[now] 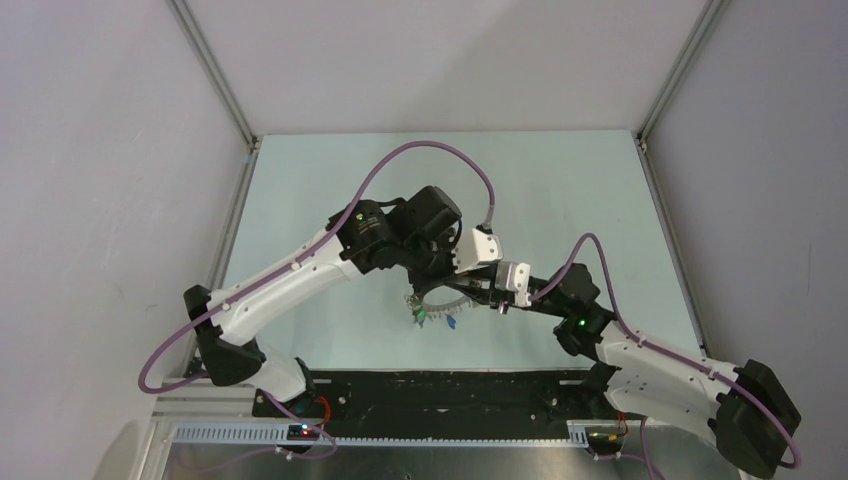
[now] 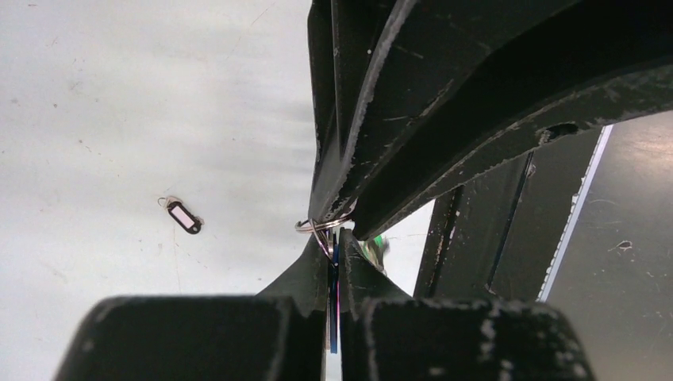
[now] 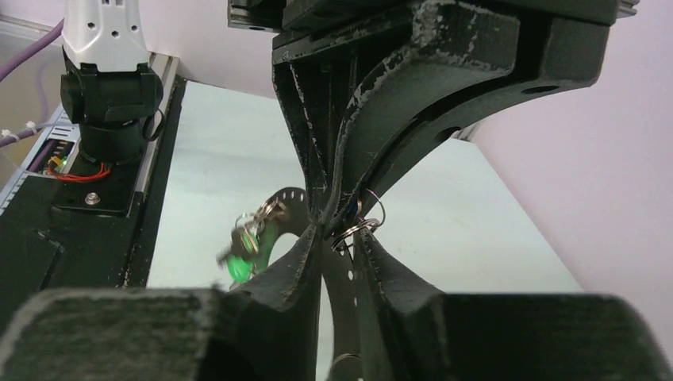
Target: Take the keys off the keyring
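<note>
Currently, removal is sitting at an early stage: the large thin silver-grey metal keyring (image 1: 452, 298) is hanging well above the pale scuffed surface (image 1: 560, 200), with small green- and blue-headed silver keys (image 1: 425, 318) dangling from it. Evidently the right gripper (image 3: 337, 238) is clamping the hoop, while the left gripper (image 2: 333, 246) is pinching what appears to be a blue key. Plain grey walls (image 1: 90, 150) are enclosing the surface.

The table (image 1: 560, 200) is pale and matte, with faint scuffs and specks. A small black tag (image 2: 184, 216) with a white label and a thin wire ring lies flat on it. The keys (image 1: 426, 318) do not touch the surface.
</note>
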